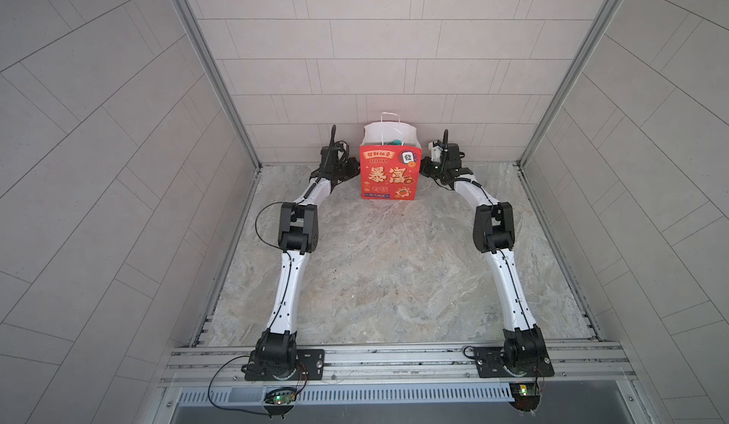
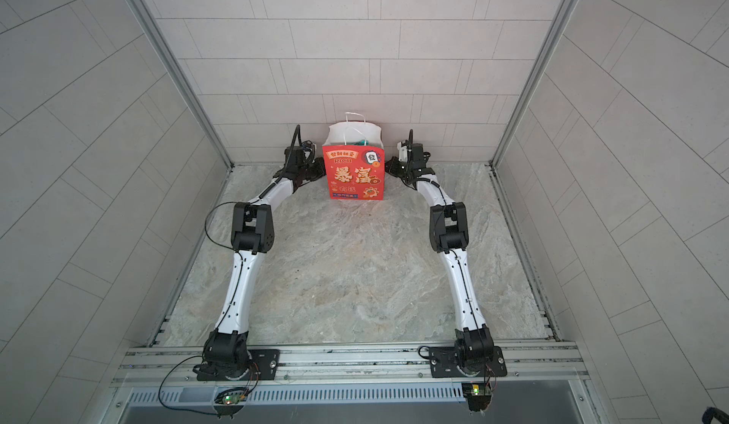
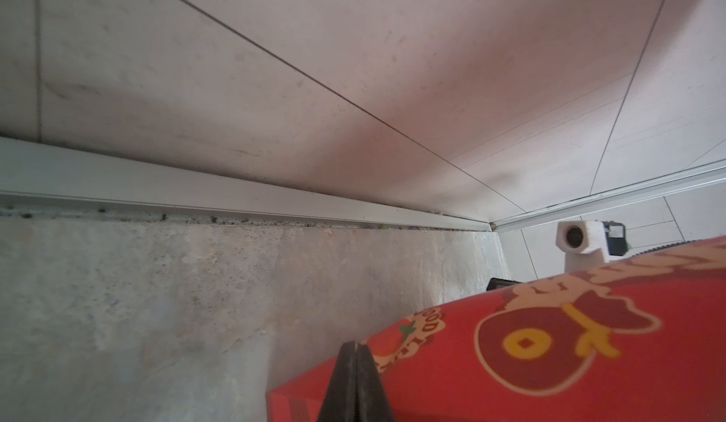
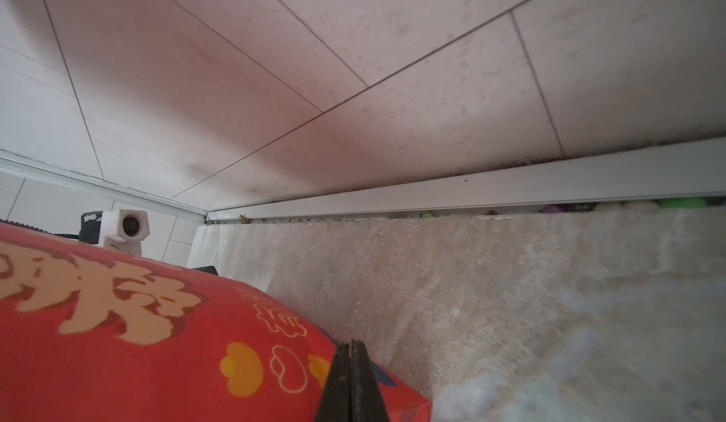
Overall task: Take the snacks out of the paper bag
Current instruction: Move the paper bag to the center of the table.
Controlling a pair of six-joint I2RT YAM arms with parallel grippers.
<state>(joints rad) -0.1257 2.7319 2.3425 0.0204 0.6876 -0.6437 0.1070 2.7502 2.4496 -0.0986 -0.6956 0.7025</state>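
Snacks [image 1: 394,142] show only as a scrap of teal wrapper down in the white-lined mouth of the paper bag [image 1: 388,177]. I can't read any print on it from where I stand. The red bag stands upright on the marbled worktop [image 1: 374,276], its back a little clear of the tiled rear wall [image 1: 374,66], midway between the two arms, with its white cord handles [image 1: 390,120] sticking up.

On its front, "RICH" is printed in gold under a banner of small Chinese characters, and below that come two big gold characters and a blue strip near the base. In the left wrist view the paper bag [image 3: 550,341] carries a coin motif and curved lettering of which "OOD L" is legible. In the right wrist view the paper bag [image 4: 118,322] shows more cream characters and small cloud shapes.

The left fingers [image 3: 345,380] are pressed together with nothing between them, lying right at the bag's lower corner on its left side. The right fingers [image 4: 341,384] are likewise closed and empty, at the opposite corner. Whether either pair actually touches the paper I cannot tell. In a top view the left fingers [image 1: 352,168] and right fingers [image 1: 426,165] flank the bag low down, well below the teal scrap.
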